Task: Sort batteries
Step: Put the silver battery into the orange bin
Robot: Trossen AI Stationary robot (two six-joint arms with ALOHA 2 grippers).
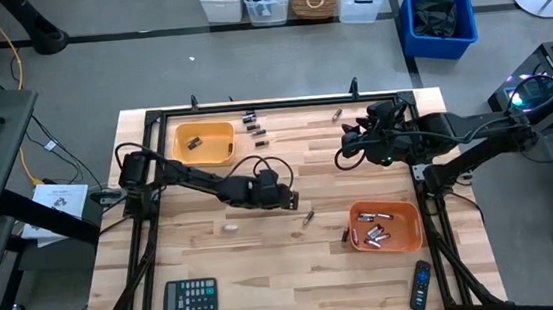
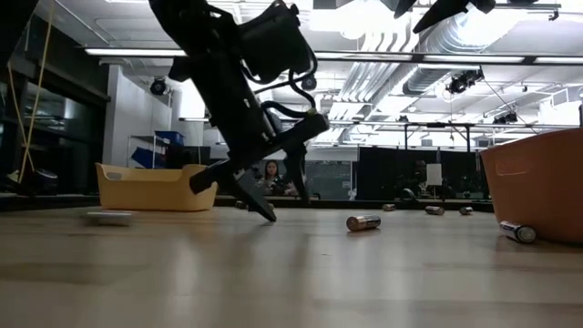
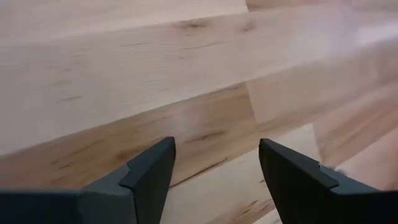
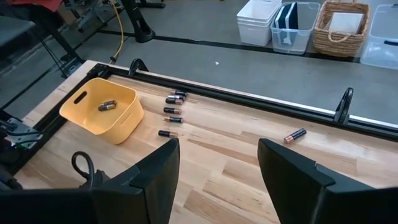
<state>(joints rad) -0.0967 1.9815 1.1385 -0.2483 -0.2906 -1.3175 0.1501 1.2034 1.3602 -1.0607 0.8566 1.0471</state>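
From above, your left gripper point(image 1: 293, 200) sat low near the table's point(image 1: 266, 266) centre, a loose battery point(image 1: 307, 217) just beside it at 4 o'clock. Your right gripper point(image 1: 343, 156) hovered toward 2 o'clock. The yellow bin point(image 1: 204, 144) at 11 o'clock held two cells; the orange bin point(image 1: 386, 226) at 4 o'clock held several, so sorting looked partly done. A cluster of batteries point(image 1: 254, 125) lay unsorted at 12 o'clock.

At table height, your left gripper point(image 2: 260, 202) touched or nearly touched the wood, with a battery point(image 2: 363, 222) lying near it.

Your left wrist camera showed fingers point(image 3: 149, 177) spread wide over bare wood, nothing between them.

Your right wrist camera showed fingers point(image 4: 158, 174) wide and empty, facing the far cluster point(image 4: 173, 106), the yellow bin point(image 4: 102, 109) and a lone battery point(image 4: 295, 135), presumably waiting.
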